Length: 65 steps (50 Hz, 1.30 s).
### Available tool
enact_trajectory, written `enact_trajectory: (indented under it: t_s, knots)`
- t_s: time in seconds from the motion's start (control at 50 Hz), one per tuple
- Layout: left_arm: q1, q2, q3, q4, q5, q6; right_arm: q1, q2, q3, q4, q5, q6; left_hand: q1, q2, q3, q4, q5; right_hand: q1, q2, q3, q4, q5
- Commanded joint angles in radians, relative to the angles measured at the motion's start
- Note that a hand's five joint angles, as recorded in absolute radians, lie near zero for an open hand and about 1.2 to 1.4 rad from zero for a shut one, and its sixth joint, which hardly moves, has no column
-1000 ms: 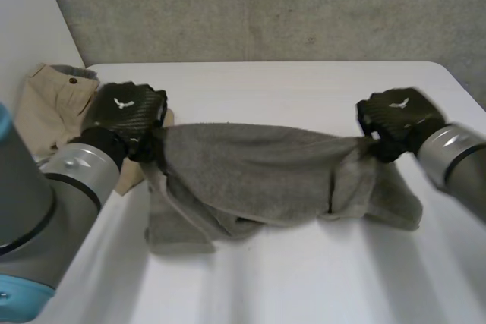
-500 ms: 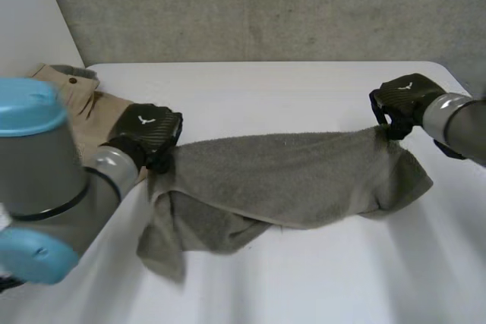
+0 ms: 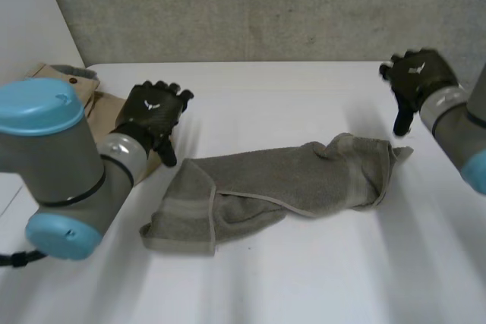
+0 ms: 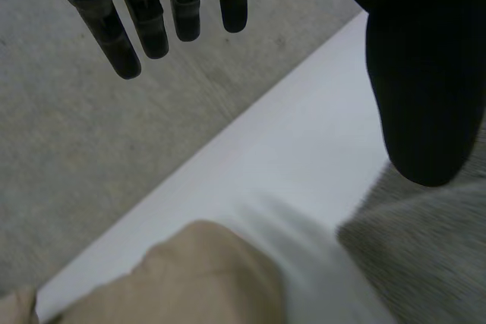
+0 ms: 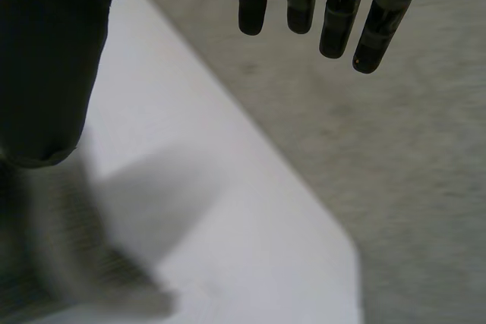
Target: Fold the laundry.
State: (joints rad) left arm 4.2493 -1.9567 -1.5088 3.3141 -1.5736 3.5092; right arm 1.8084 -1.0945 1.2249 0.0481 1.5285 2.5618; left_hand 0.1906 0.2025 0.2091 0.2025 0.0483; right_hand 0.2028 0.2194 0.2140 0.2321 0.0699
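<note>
Pants [image 3: 101, 104] mostly hidden behind my L arm [image 3: 68, 165] & L hand [image 3: 152, 115], rest in plain view. Towel [image 3: 304, 176] lies doubled over itself, so under layers are hidden. Beside my R hand [image 5: 45, 58] it's just a blur. R arm [image 3: 463, 127] runs off the edge.

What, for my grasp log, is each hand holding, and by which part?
Nothing is held. The left hand and the right hand are both open, fingers straight; the grey towel lies crumpled on the table between them.
</note>
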Motion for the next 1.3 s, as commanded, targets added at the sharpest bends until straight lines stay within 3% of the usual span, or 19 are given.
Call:
enact_trajectory:
  t_s: [0.02, 0.12, 0.22, 0.56, 0.64, 0.66, 0.68, 0.82, 0.88, 1.0, 1.12, 1.3]
  knots:
    - [-0.016, 0.078, -0.119, -0.085, -0.008, -0.105, 0.014, -0.116, 0.286, 0.046, -0.161, -0.077, 0.040, 0.029, 0.022, 0.029, 0.008, 0.199, 0.182, 0.188, 0.170, 0.157]
    - [-0.037, 0.084, -0.143, -0.108, -0.008, -0.176, 0.006, -0.130, 0.425, -0.011, -0.235, -0.253, 0.043, 0.032, 0.025, 0.032, 0.011, 0.211, 0.194, 0.200, 0.182, 0.169]
    - [-0.051, 0.073, -0.168, -0.105, -0.006, -0.182, 0.002, -0.122, 0.496, -0.126, -0.238, -0.344, 0.046, 0.034, 0.028, 0.035, 0.014, 0.229, 0.212, 0.217, 0.199, 0.187]
    - [-0.055, 0.070, -0.169, -0.100, -0.006, -0.180, 0.006, 0.074, 0.429, -0.237, -0.249, -0.367, 0.049, 0.037, 0.031, 0.037, 0.017, 0.449, 0.432, 0.437, 0.419, 0.407]
    - [-0.057, 0.070, -0.172, -0.100, -0.008, -0.180, 0.006, 0.094, 0.397, -0.241, -0.246, -0.364, 0.049, 0.037, 0.031, 0.037, 0.017, 0.721, 0.704, 0.709, 0.691, 0.679]
    - [-0.058, 0.068, -0.172, -0.100, -0.009, -0.180, 0.005, 0.102, 0.380, -0.244, -0.243, -0.362, 0.049, 0.037, 0.031, 0.037, 0.017, 1.047, 1.031, 1.036, 1.018, 1.006]
    - [-0.060, 0.068, -0.176, -0.100, -0.008, -0.179, 0.003, 0.105, 0.371, -0.246, -0.240, -0.361, 0.052, 0.040, 0.034, 0.040, 0.020, 1.192, 1.175, 1.181, 1.163, 1.150]
    - [-0.083, 0.062, -0.171, -0.099, -0.005, -0.173, -0.021, 0.096, 0.323, -0.238, -0.226, -0.351, 0.073, 0.061, 0.054, 0.061, 0.041, 1.193, 1.177, 1.182, 1.164, 1.152]
    - [-0.089, 0.027, -0.153, -0.100, -0.006, -0.173, -0.046, 0.087, 0.317, -0.238, -0.222, -0.338, 0.070, 0.058, 0.051, 0.058, 0.038, 1.193, 1.177, 1.182, 1.164, 1.152]
    - [-0.103, -0.066, -0.078, -0.106, -0.011, -0.176, -0.112, 0.030, 0.280, -0.212, -0.183, -0.120, 0.070, 0.058, 0.051, 0.058, 0.038, 1.193, 1.177, 1.182, 1.164, 1.152]
    - [-0.106, -0.123, -0.031, -0.102, -0.013, -0.177, -0.141, -0.011, 0.234, -0.056, -0.223, 0.046, 0.079, 0.067, 0.060, 0.067, 0.046, 1.193, 1.177, 1.182, 1.164, 1.152]
    - [-0.129, -0.205, 0.038, -0.102, -0.008, -0.173, -0.155, -0.015, 0.226, 0.042, -0.266, 0.057, 0.284, 0.272, 0.265, 0.272, 0.251, 1.193, 1.177, 1.182, 1.164, 1.152]
